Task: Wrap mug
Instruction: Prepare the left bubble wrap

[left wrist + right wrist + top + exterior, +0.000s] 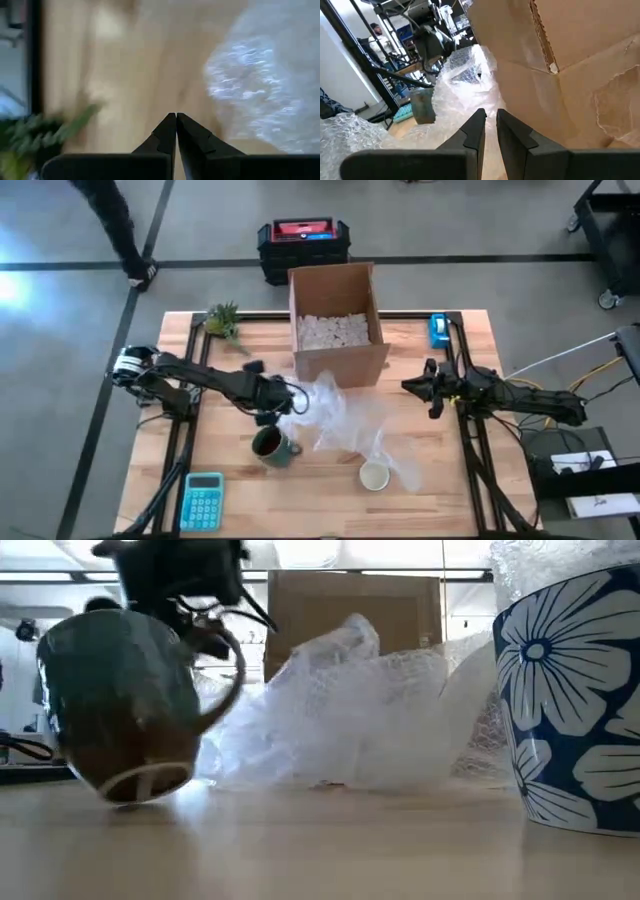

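Note:
A dark green mug (270, 445) sits left of the table's middle. In the low view the green mug (120, 700) is tipped, its base (145, 783) partly showing. My left gripper (268, 416) hangs right above it, and my left gripper (176, 122) is shut with nothing between its fingers. Crumpled bubble wrap (350, 420) lies on the table right of the mug. My right gripper (412, 387) waits beyond the wrap's right side. In its own view my right gripper (490, 117) has its fingers nearly together, with nothing between them. My left gripper comes down from above at the top of the green mug's handle (218, 645). Whether it touches the handle I cannot tell, as the arm's dark parts hide that place. The mug stands tilted on the edge of its base.
An open cardboard box (335, 320) with white filling stands at the far middle. A blue mug with white flowers (375, 475) stands near the front edge, and a teal calculator (203, 500) lies at the front left. At the back are a small plant (222, 320) on the left and a blue object (438, 330) on the right.

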Motion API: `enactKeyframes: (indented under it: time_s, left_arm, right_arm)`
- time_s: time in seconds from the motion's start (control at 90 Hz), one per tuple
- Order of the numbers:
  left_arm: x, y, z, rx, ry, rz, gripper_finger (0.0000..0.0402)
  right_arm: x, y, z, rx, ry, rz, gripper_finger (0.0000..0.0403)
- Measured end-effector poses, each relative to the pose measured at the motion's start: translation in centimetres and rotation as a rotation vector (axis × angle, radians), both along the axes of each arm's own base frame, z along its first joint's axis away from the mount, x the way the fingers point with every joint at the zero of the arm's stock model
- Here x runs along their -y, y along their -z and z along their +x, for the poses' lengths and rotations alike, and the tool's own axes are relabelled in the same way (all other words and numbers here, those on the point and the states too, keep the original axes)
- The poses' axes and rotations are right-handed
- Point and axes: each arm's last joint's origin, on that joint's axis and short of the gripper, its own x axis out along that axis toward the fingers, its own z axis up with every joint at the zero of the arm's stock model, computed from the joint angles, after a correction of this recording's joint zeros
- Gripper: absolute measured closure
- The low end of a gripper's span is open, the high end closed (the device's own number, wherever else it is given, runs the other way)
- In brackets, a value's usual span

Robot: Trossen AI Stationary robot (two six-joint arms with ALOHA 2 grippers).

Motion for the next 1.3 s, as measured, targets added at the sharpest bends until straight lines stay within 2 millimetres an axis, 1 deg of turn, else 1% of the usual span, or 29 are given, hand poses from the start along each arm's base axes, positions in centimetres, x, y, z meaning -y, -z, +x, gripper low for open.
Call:
enactKeyframes:
  time_s: [0.156,0.244,0.378,0.533,0.711,0.767,0.844,0.944,1.033,1.156,1.3]
  left_arm:
    - [0.1,-2.7,0.3,0.258,0.029,-0.046,0.0402]
    - [0.2,-3.7,0.5,0.346,0.064,-0.082,0.0402]
    - [0.3,-3.9,0.5,0.356,0.086,-0.094,0.0402]
    - [0.3,-3.2,0.8,0.318,0.096,-0.09,0.0402]
    - [0.4,-3.1,0.8,0.308,0.101,-0.105,0.0402]
    - [0.4,-3.5,0.6,0.304,0.107,-0.121,0.0402]
    - [0.6,-4.6,0.2,0.301,0.105,-0.128,0.0402]
    - [0.9,-5.8,-0.8,0.282,0.102,-0.139,0.0402]
    - [1.4,-6.4,-1.6,0.288,0.118,-0.195,0.0402]
    - [2.2,-6.4,-2.4,0.296,0.142,-0.274,0.0402]
    - [2.4,-5.8,-2.6,0.31,0.152,-0.28,0.0402]
  right_arm:
    - [0.0,0.0,0.0,-0.008,0.0,-0.027,0.0371]
    - [0.0,0.0,0.0,-0.008,0.0,-0.027,0.0371]
    - [0.0,0.1,0.0,-0.01,0.0,-0.033,0.0371]
    - [0.0,0.0,0.0,-0.011,0.0,-0.034,0.0371]
    - [0.0,0.1,0.0,-0.011,0.0,-0.034,0.0371]
    - [0.0,0.1,0.0,-0.012,0.0,-0.034,0.0371]
    - [0.0,0.1,0.0,-0.012,0.0,-0.034,0.0371]
    - [0.0,0.1,0.0,-0.011,0.0,-0.029,0.0371]
    - [0.0,0.0,0.0,-0.006,-0.001,-0.036,0.0371]
    - [0.0,-0.4,0.0,0.043,-0.001,-0.044,0.0371]
    - [-0.1,-2.0,-0.1,0.207,-0.012,-0.069,0.0371]
